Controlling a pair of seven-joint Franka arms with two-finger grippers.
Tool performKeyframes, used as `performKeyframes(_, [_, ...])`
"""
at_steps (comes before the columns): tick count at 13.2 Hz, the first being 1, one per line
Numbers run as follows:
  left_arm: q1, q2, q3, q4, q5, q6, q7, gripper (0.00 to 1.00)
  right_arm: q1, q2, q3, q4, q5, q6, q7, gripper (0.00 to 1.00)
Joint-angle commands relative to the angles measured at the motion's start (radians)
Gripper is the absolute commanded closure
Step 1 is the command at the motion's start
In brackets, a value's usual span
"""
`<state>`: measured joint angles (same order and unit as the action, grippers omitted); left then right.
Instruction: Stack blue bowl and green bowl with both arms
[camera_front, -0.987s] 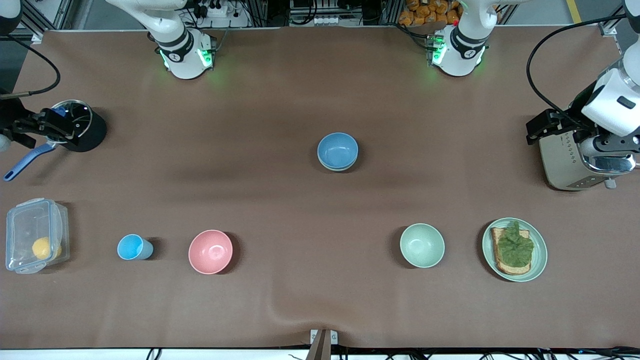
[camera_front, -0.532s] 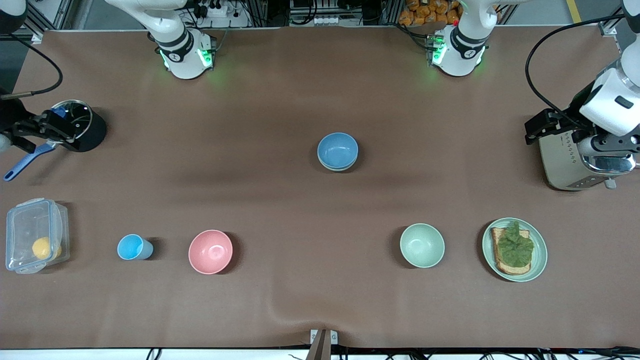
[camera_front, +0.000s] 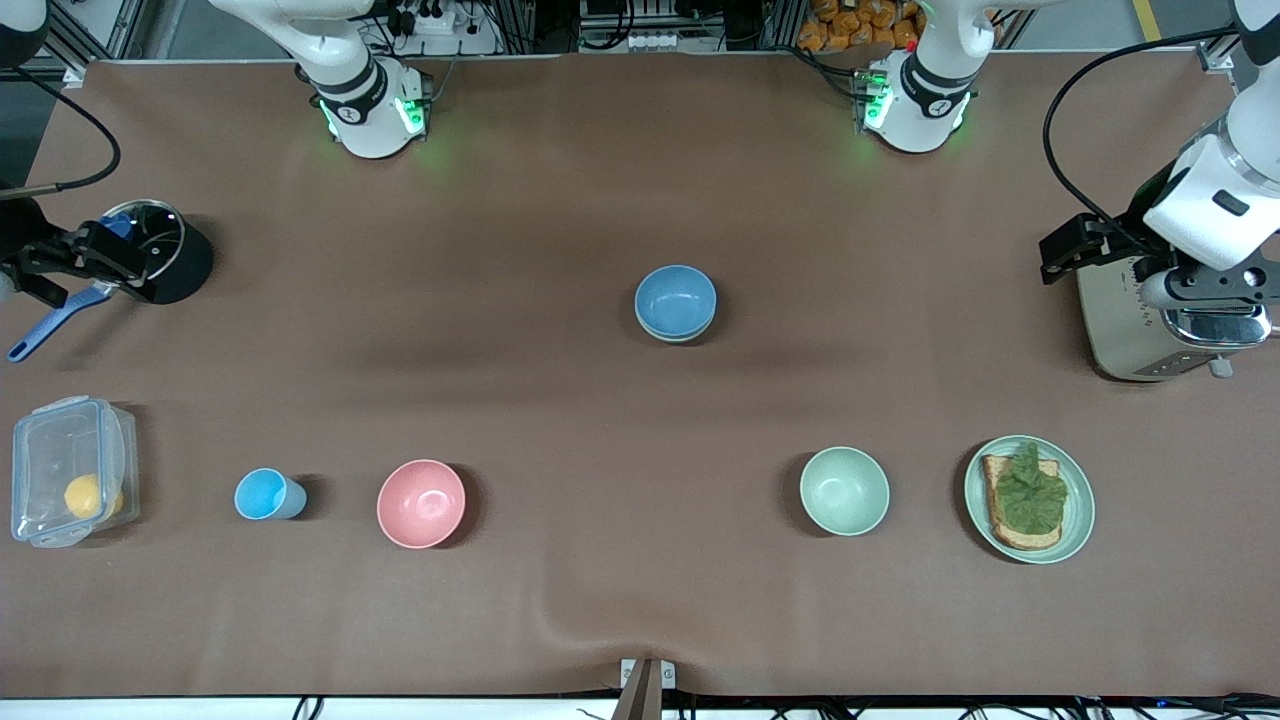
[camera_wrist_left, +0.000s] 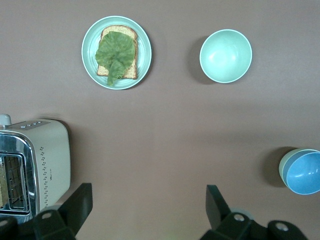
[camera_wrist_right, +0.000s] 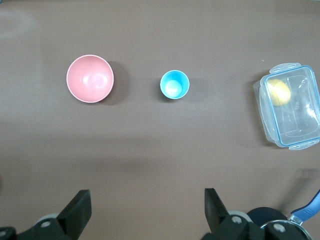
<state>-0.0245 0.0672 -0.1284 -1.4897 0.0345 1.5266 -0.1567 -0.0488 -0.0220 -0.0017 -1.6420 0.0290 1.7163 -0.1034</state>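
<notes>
The blue bowl (camera_front: 675, 298) sits nested inside the green bowl (camera_front: 676, 338) at the middle of the table; only a thin sage rim shows under it. In the left wrist view the blue bowl (camera_wrist_left: 305, 172) shows with the green bowl's rim (camera_wrist_left: 282, 167) around it. My left gripper (camera_front: 1075, 250) is open and empty, up beside the toaster at the left arm's end. My right gripper (camera_front: 70, 262) is open and empty, up by the black pot at the right arm's end. Both sets of jaws stand wide apart in the wrist views, left (camera_wrist_left: 148, 202) and right (camera_wrist_right: 147, 205).
Nearer the front camera stand a mint bowl (camera_front: 844, 490), a plate (camera_front: 1078, 520) with toast and lettuce, a pink bowl (camera_front: 421, 503), a light-blue cup (camera_front: 265, 494) and a clear box (camera_front: 70, 440) holding a lemon. A toaster (camera_front: 1125, 335) and a black pot (camera_front: 185, 265) stand at the ends.
The left gripper has drifted slightly toward the table's middle and the bases. The right gripper has barely moved. The bowls have not moved.
</notes>
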Motion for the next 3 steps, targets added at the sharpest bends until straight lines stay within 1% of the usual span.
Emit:
performKeyframes(1, [-0.011,-0.021,0.013,-0.011,-0.011,-0.013,0.003,0.0,0.014,-0.004,-0.015,-0.002,0.019,0.005,-0.01,0.0])
performKeyframes(3, [-0.011,-0.021,0.013,-0.011,-0.011,-0.013,0.003,0.0,0.014,-0.004,-0.015,-0.002,0.019,0.005,-0.01,0.0])
